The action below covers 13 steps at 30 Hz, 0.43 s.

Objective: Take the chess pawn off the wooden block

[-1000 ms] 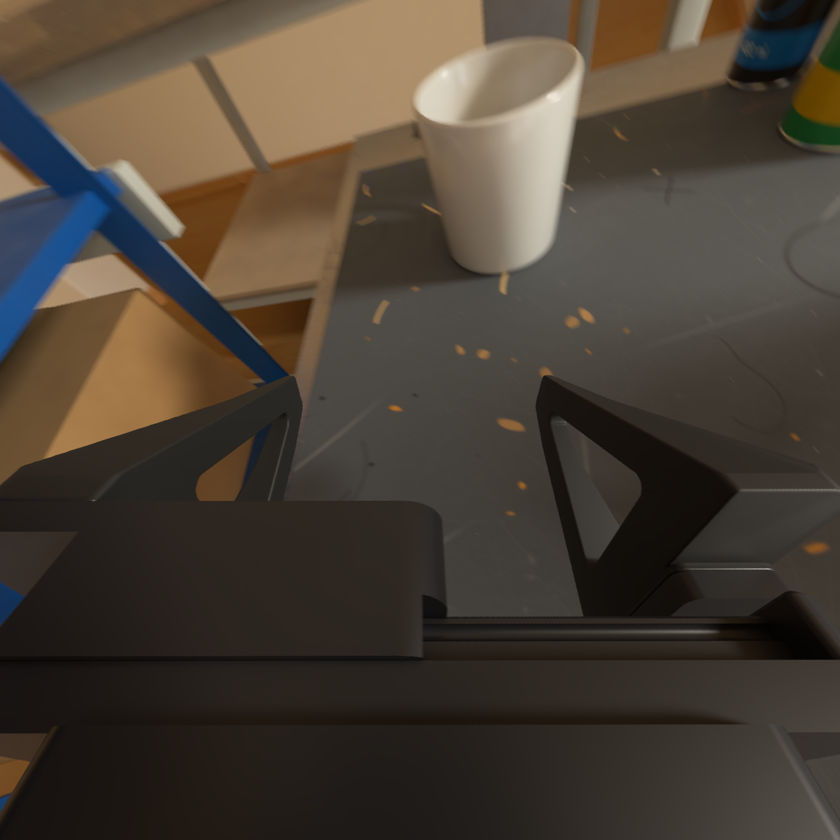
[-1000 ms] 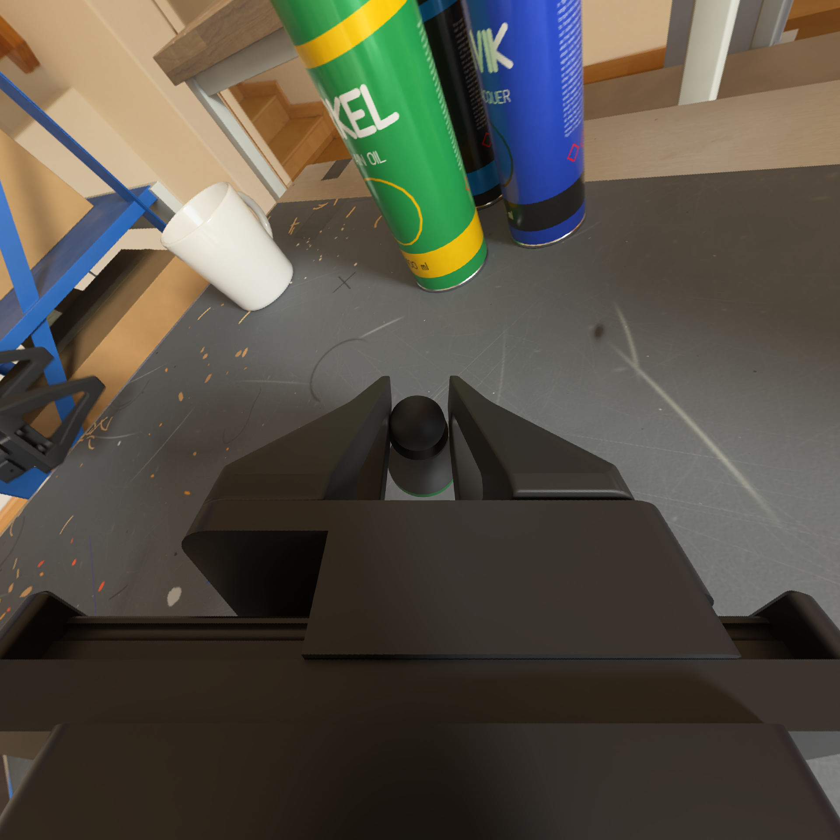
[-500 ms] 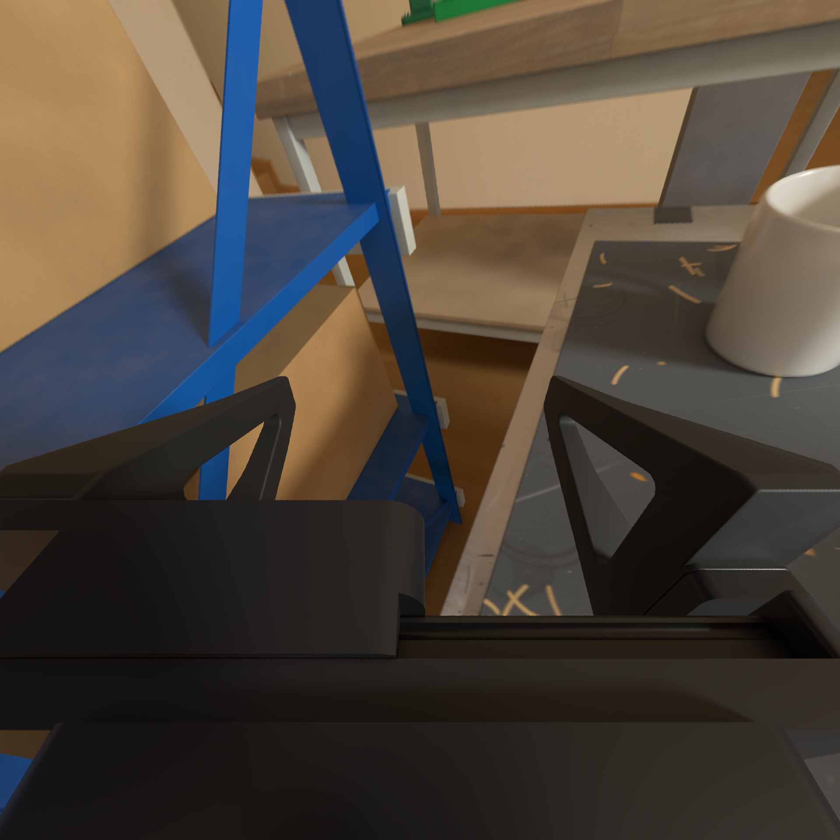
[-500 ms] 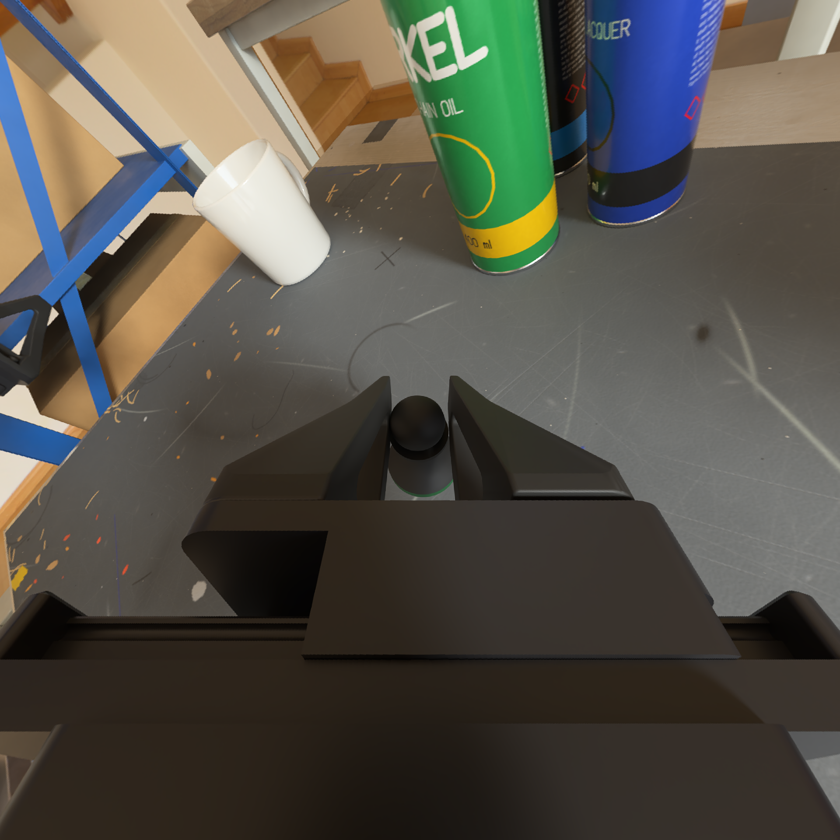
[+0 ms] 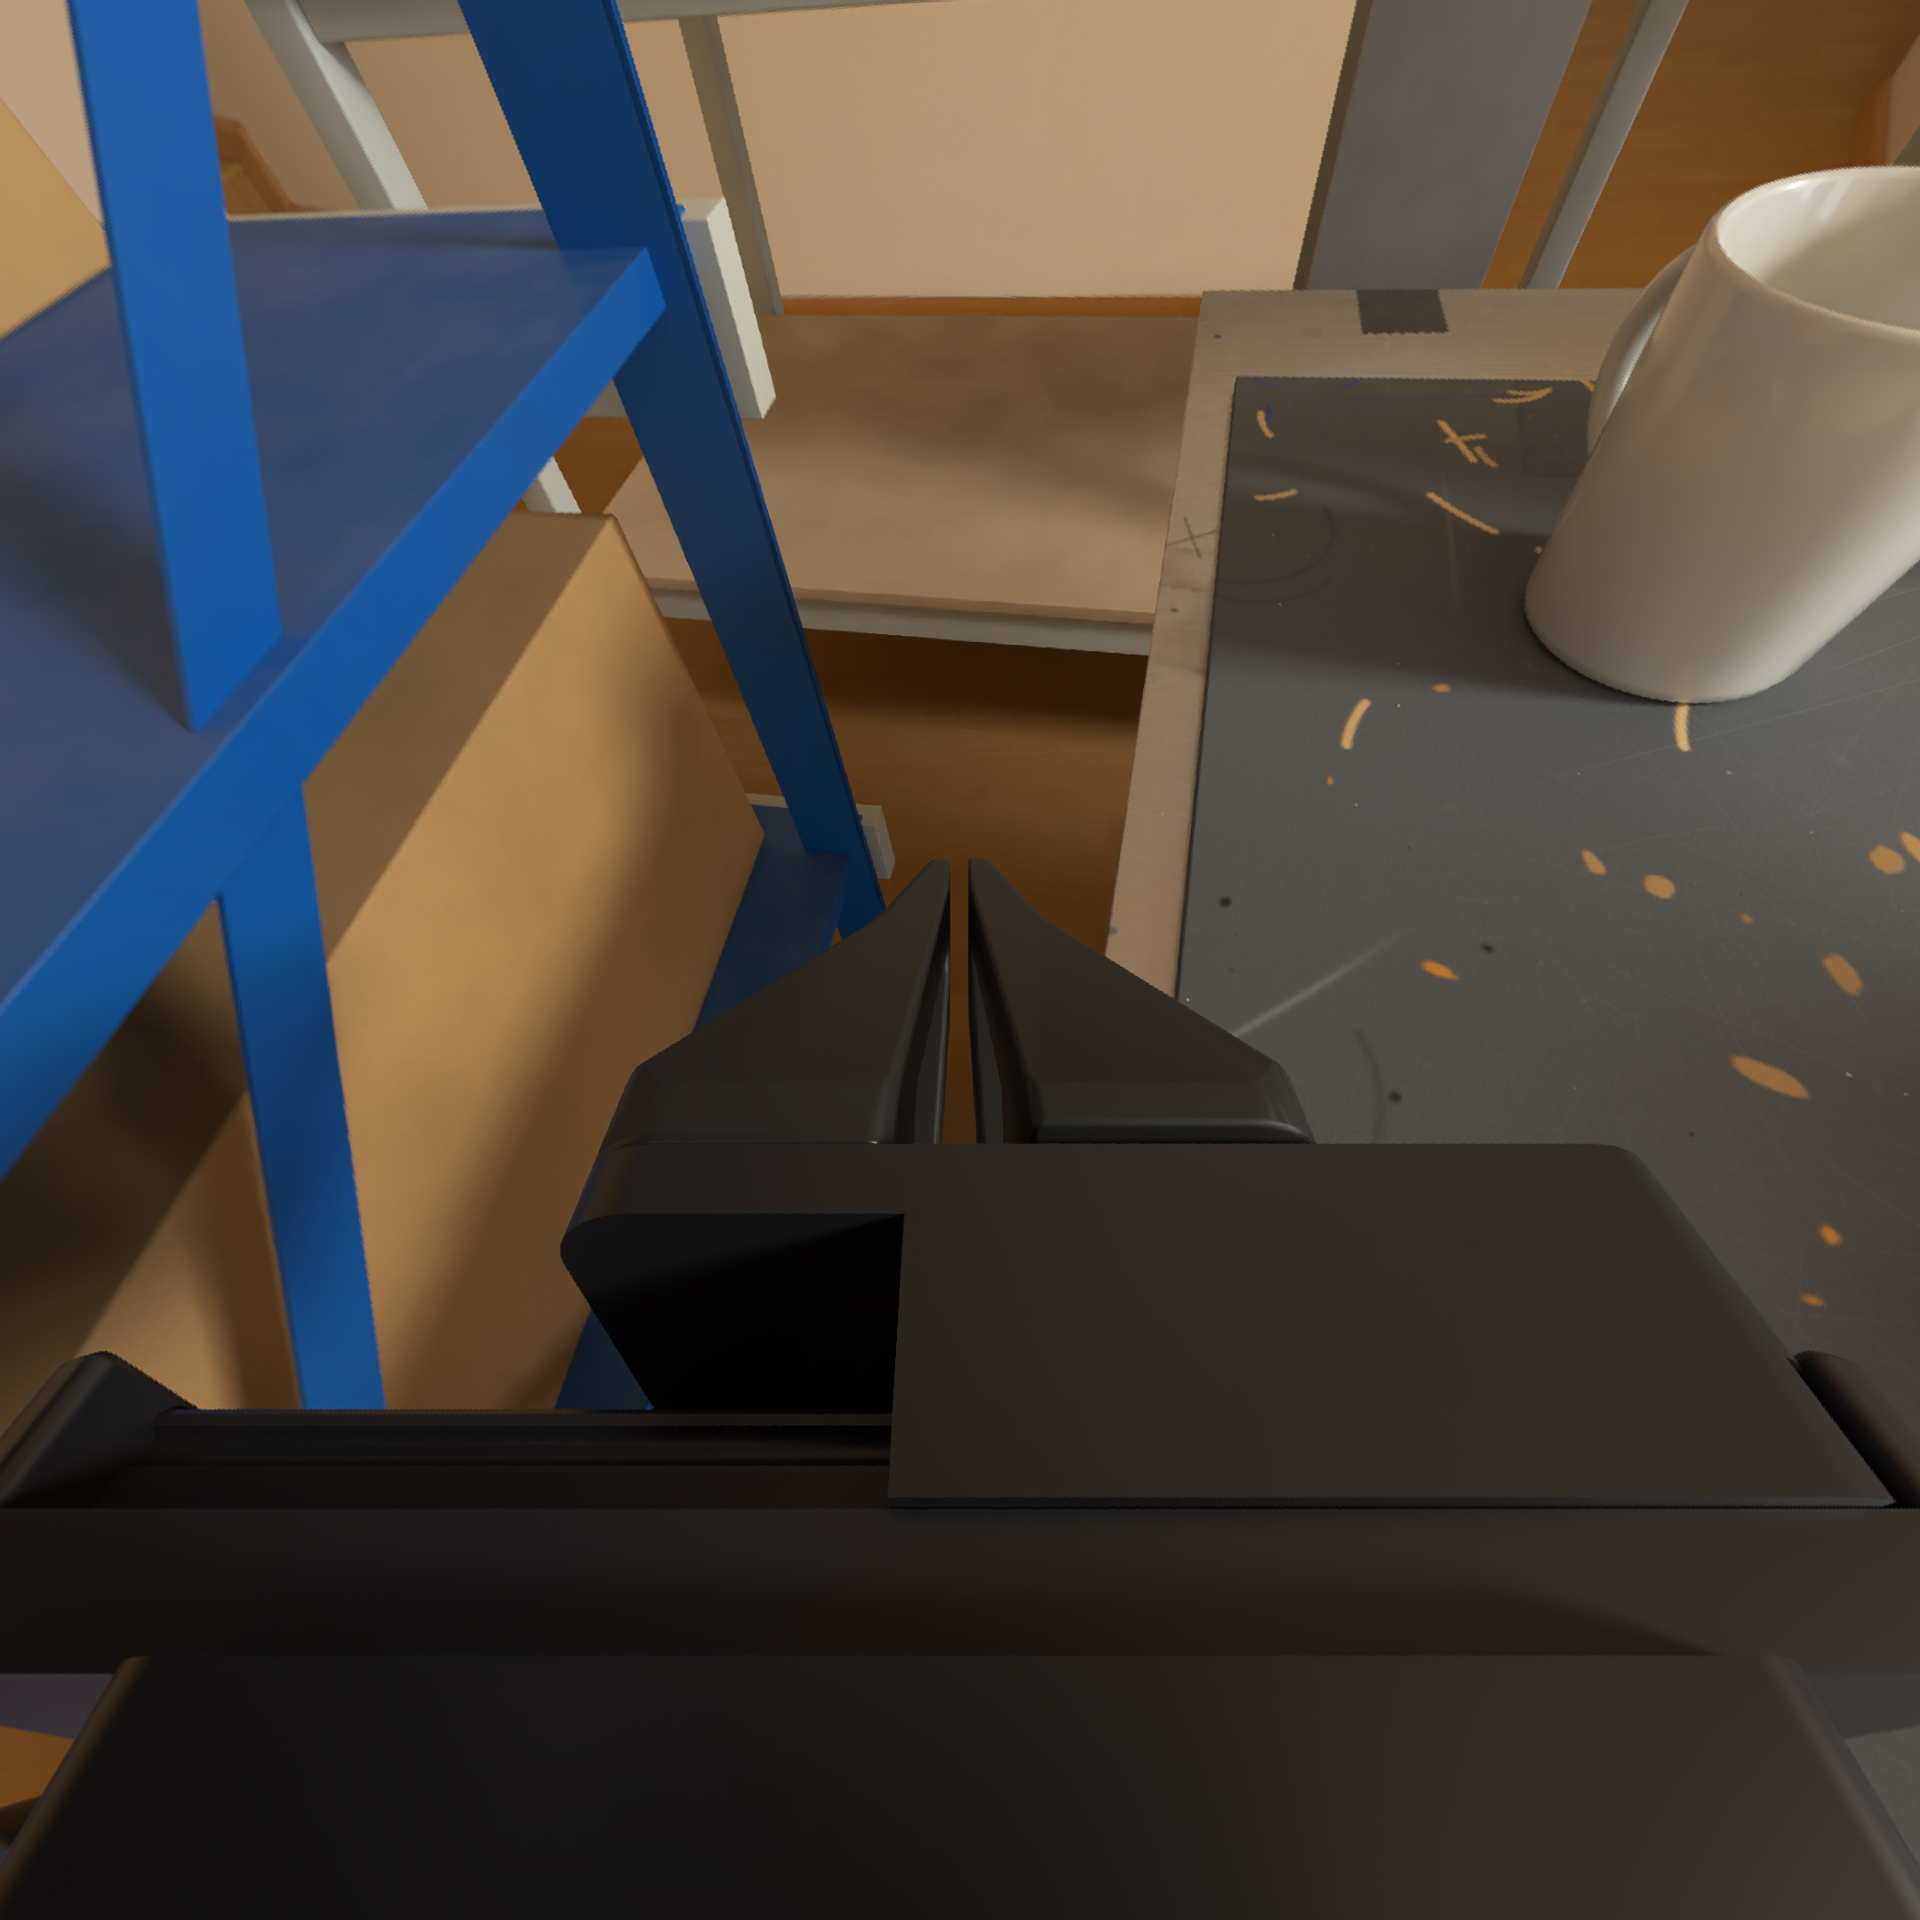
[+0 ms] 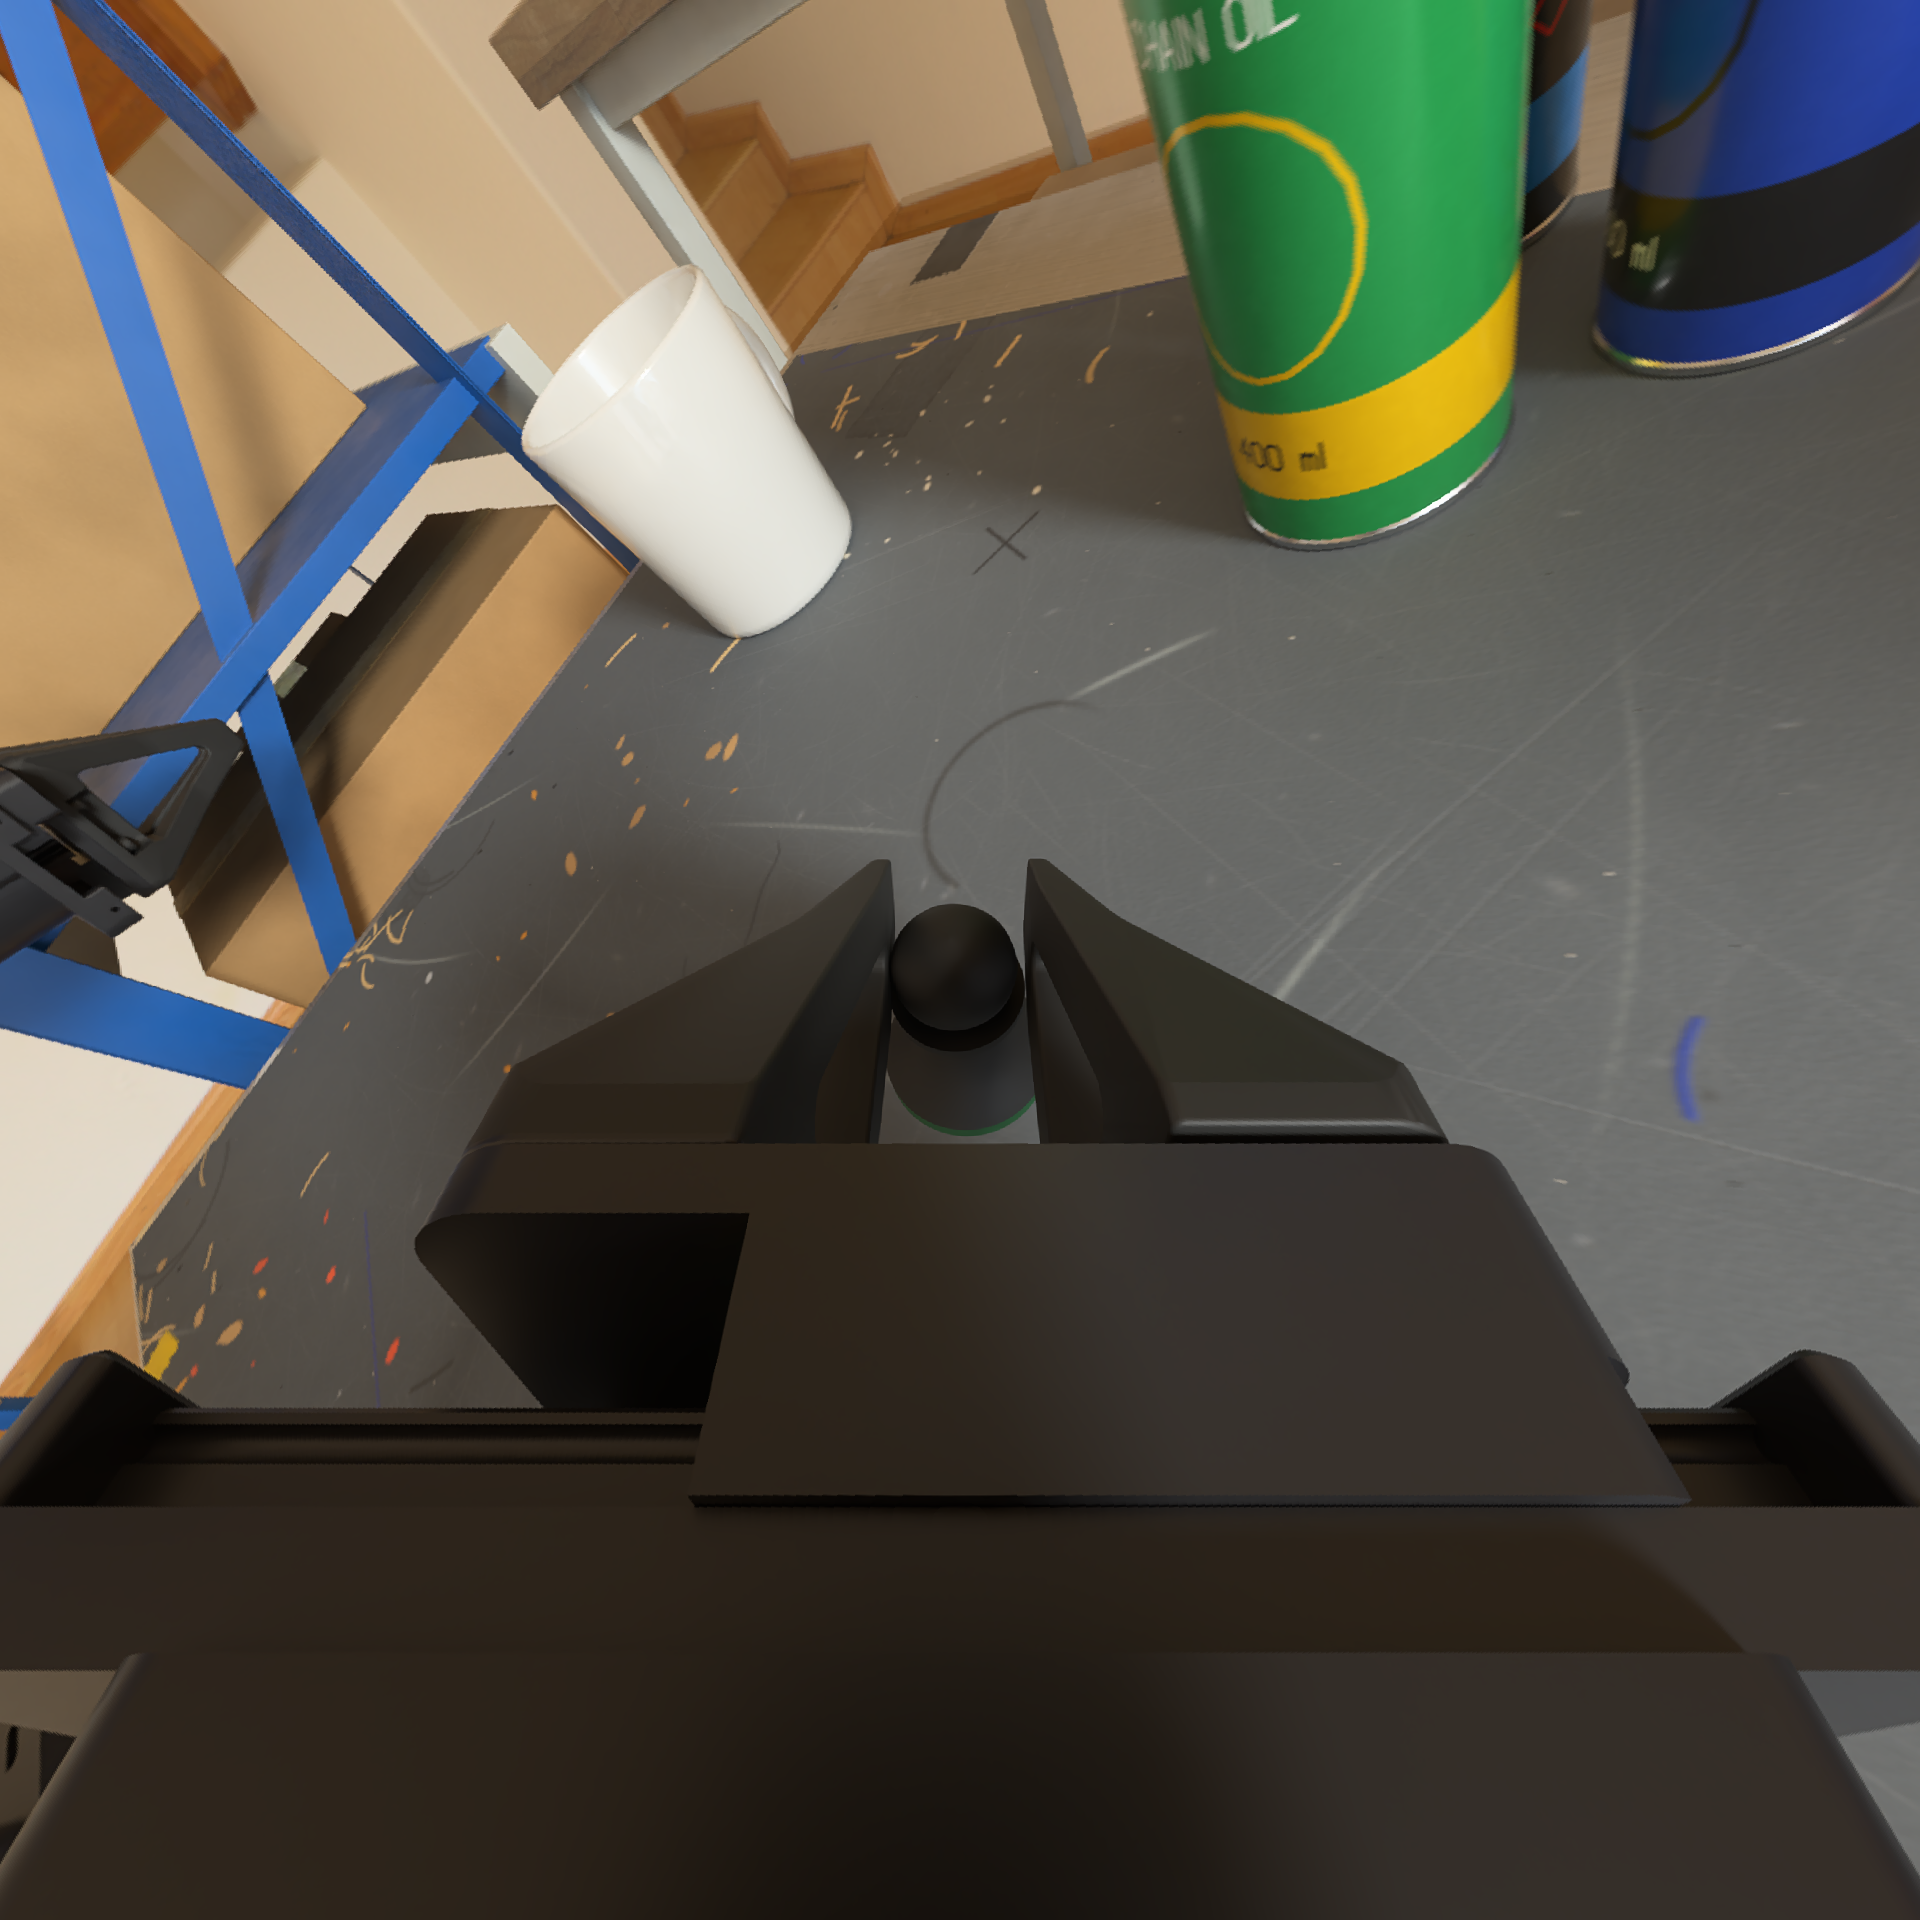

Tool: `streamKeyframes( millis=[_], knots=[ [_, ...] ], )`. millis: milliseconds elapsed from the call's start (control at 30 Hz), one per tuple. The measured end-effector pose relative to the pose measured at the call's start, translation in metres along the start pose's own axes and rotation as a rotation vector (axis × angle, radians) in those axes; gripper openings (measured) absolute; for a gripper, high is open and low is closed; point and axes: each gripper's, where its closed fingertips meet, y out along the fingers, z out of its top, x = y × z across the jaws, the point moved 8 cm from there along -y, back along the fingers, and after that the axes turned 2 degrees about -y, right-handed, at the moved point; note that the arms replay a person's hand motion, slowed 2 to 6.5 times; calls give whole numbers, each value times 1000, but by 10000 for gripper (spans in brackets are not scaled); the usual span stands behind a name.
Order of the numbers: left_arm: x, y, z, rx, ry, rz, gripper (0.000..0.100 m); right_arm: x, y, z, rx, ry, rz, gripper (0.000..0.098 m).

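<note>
You can see the chess pawn's [image 6: 954, 971] base: it shows between the right tool's [image 6: 958, 914] fingers. The picture's top edge crops the green can [image 6: 1340, 312] and the blue can [image 6: 1766, 208]. The right edge cuts off the white mug [image 5: 1725, 499] in the left wrist view.

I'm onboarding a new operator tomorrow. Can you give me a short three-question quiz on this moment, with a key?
1. True or false: the left gripper is wide open.
2. What does the right gripper hold? A) the white cup B) the black chess pawn C) the green can
3. Fill in: the white cup stands near the ____ edge of the grey table, as the right wrist view shows it.

Key
1. False: its fingers are nearly together, with nothing between them.
2. B: the fingers sit on either side of the pawn.
3. Left.
</note>
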Motion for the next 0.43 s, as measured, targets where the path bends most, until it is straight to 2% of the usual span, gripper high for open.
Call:
streamKeyframes(
  millis=[267, 433],
  knots=[
    [-13, -11, 21, 64, 63, 40, 32, -45, 37, -13, 33, -35, -29, 212],
    [-27, -21, 39, 92, 31, 75, 28, -76, 72, -17, 41, -14, 5, 212]
  ],
)
